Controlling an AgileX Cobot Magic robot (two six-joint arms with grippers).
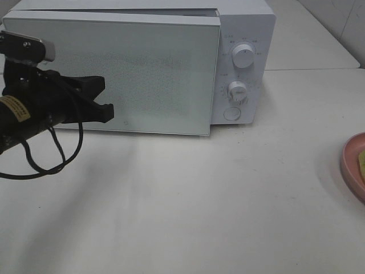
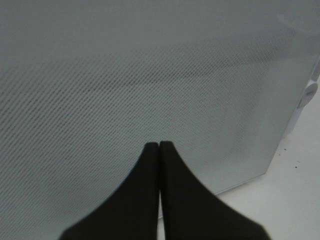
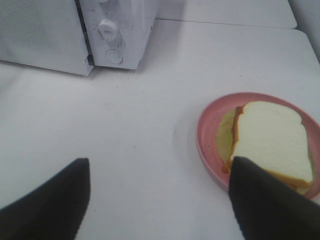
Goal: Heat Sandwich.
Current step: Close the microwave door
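The sandwich, white bread over lettuce and reddish filling, lies on a round pink plate. My right gripper hovers open just short of it, one finger over the plate's near rim, nothing held. In the exterior high view only the plate's edge shows at the far right. The white microwave stands at the back, its frosted door slightly ajar at the right edge. My left gripper is shut and empty, its tips close against the door's left part.
Two knobs and a round button sit on the microwave's right panel. A black cable loops under the left arm. White tabletop stretches between microwave and plate. A table seam runs behind at the right.
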